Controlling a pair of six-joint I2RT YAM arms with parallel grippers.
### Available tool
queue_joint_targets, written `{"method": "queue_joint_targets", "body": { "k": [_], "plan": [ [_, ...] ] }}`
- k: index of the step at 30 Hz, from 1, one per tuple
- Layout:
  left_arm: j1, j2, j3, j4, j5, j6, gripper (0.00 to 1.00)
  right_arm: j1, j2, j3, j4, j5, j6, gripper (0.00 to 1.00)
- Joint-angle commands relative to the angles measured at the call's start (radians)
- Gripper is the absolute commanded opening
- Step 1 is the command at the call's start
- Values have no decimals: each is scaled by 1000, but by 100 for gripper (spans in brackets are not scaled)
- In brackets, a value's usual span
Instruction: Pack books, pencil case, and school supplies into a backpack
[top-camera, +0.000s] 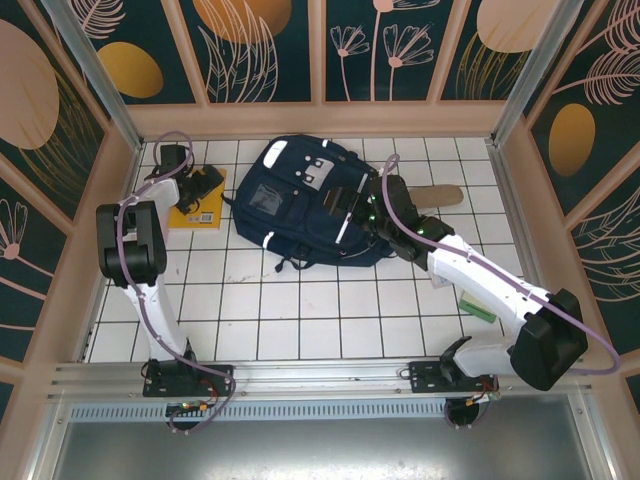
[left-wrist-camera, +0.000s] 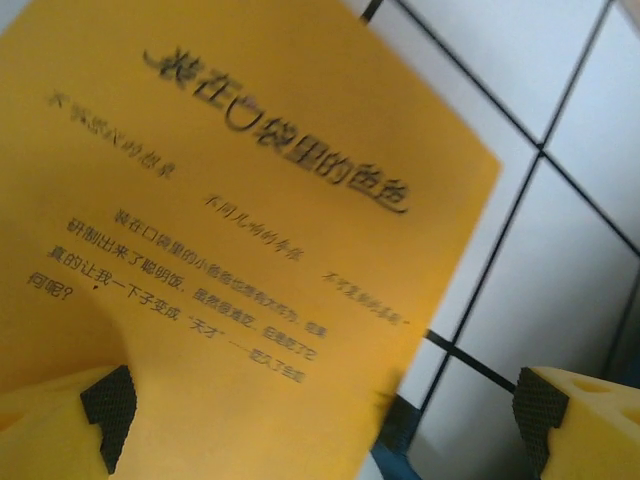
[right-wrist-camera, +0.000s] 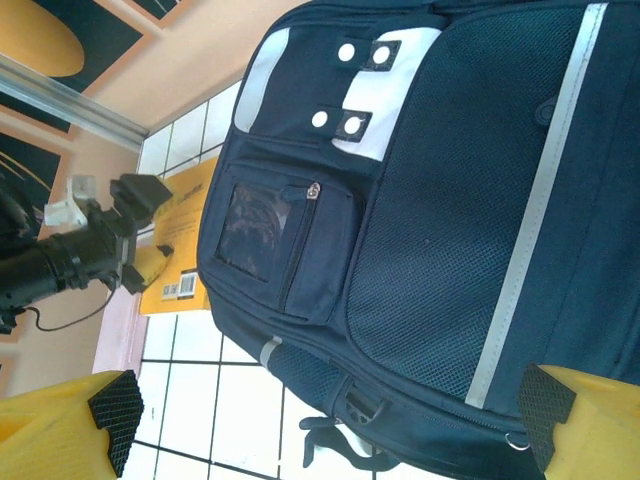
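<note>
Evidently the yellow book (left-wrist-camera: 250, 200) was the next pick: lying flat on the tiled table (left-wrist-camera: 590, 130) just left of the backpack (right-wrist-camera: 450, 200), it would need the pads worked over a free edge, not pressed on the cover. The left gripper (left-wrist-camera: 325, 420) hung above it, jaws wide and empty; the book's corner fell between the pads, one pad over bare tile. The right gripper (right-wrist-camera: 330, 420), equally wide and empty, hovered over the backpack's front.

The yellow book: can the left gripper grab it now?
Not yet. The left gripper hangs open right above the yellow book, but the book lies flat and the pads still have to be worked over a free edge.
</note>
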Motion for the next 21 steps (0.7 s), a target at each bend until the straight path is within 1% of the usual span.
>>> {"method": "queue_joint_targets", "body": {
  "k": [1, 5, 10, 11, 14, 21],
  "plan": [
    [0, 11, -22, 38, 57, -63, 96, 10, -31, -7, -13, 28, 7, 99],
    [-1, -50, -142, 68, 65, -105, 95, 9, -4, 6, -22, 31, -1, 99],
    [0, -179, -353, 101, 68, -155, 93, 10, 47, 8, 32, -28, -29, 99],
    [0, -219, -404, 101, 58, -166, 93, 10, 63, 13, 43, -29, -35, 99],
    [0, -331, -576, 112, 54, -210, 93, 9, 109, 29, 70, -84, -54, 99],
    [-12, -714, -950, 109, 71, -323, 92, 11, 222, 73, 140, -202, -78, 99]
  ]
}}
